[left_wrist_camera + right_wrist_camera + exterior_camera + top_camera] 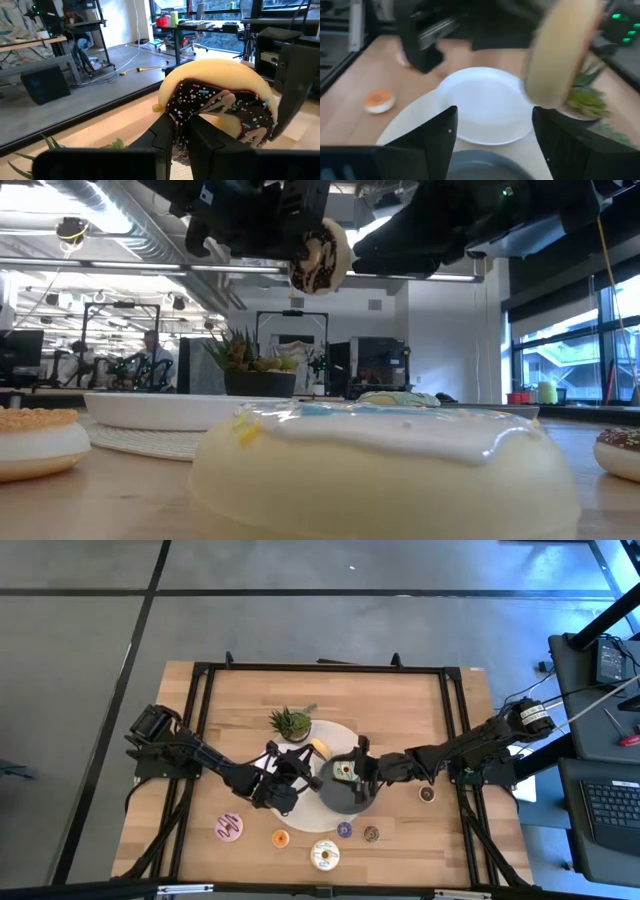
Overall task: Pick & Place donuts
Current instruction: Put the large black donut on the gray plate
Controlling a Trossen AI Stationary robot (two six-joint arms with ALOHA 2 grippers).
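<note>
Both arms are matte black, built of blocky jointed segments with rounded motor housings at the base ends. The right gripper (492, 140) has two flat, dark, angular fingers. The left gripper (182, 142) has similar squared black fingers.

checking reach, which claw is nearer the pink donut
Left. The left claw, shut on a chocolate-sprinkled donut, hangs just up and right of the pink donut; the right claw is farther right, over the grey plate.
</note>
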